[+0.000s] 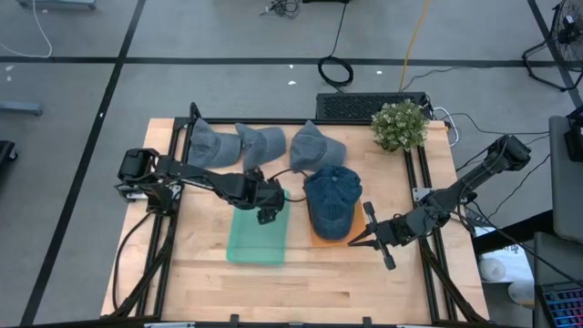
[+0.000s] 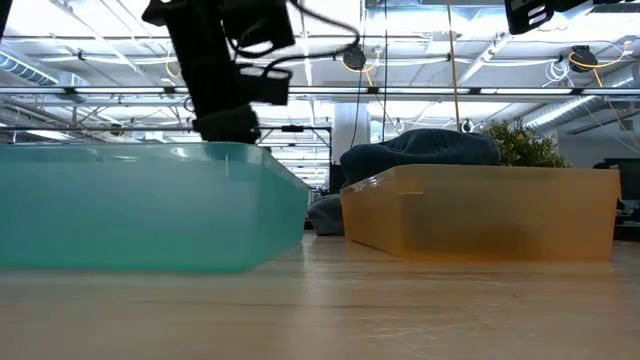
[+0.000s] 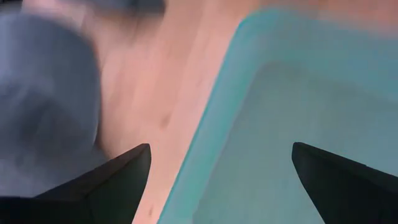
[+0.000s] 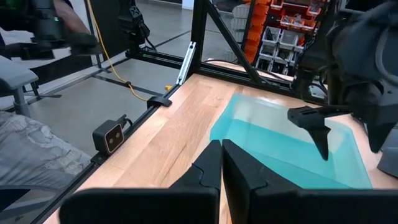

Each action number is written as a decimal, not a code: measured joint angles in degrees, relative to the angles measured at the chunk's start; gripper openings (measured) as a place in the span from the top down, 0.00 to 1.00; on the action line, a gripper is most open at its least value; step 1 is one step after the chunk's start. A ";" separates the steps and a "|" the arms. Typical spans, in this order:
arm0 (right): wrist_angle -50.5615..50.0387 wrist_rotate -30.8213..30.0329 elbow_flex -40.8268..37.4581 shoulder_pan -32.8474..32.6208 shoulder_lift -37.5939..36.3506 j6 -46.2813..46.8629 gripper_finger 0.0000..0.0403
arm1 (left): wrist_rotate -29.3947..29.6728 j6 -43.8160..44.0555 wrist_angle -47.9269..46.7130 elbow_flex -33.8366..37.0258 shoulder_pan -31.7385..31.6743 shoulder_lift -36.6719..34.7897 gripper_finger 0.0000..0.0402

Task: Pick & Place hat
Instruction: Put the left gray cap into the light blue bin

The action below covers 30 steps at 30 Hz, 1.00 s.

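A dark blue hat lies crown up in the orange tray; in the low view the hat rises above the orange tray's rim. Three grey-blue hats lie in a row on the table's far side. My left gripper hangs open over the far end of the teal tray, tilted down; in its wrist view the left gripper straddles the teal tray's rim, with a grey-blue hat beside it. My right gripper is shut, level, at the orange tray's near right corner.
A potted plant stands at the table's far right corner. Bare wood lies along the table's near side. The right wrist view shows the table's left edge frame, with floor and cables beyond it.
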State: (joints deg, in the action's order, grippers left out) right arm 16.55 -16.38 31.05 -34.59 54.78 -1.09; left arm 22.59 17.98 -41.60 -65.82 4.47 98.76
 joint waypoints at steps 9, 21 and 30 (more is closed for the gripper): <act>-0.17 -0.01 0.00 -0.01 0.00 -0.02 1.00 | 0.65 8.62 -11.22 0.00 -0.33 0.11 0.01; -0.17 -0.02 0.00 -0.02 0.00 -0.02 1.00 | 2.56 20.20 -22.61 -0.47 -0.33 0.10 0.01; -0.17 -0.13 0.00 0.00 0.00 -0.02 1.00 | 13.15 27.26 -42.50 -7.84 -1.81 -0.31 0.01</act>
State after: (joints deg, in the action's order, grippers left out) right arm 16.38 -16.51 31.05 -34.59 54.78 -1.10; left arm 35.73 45.25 -84.10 -73.66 2.66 98.45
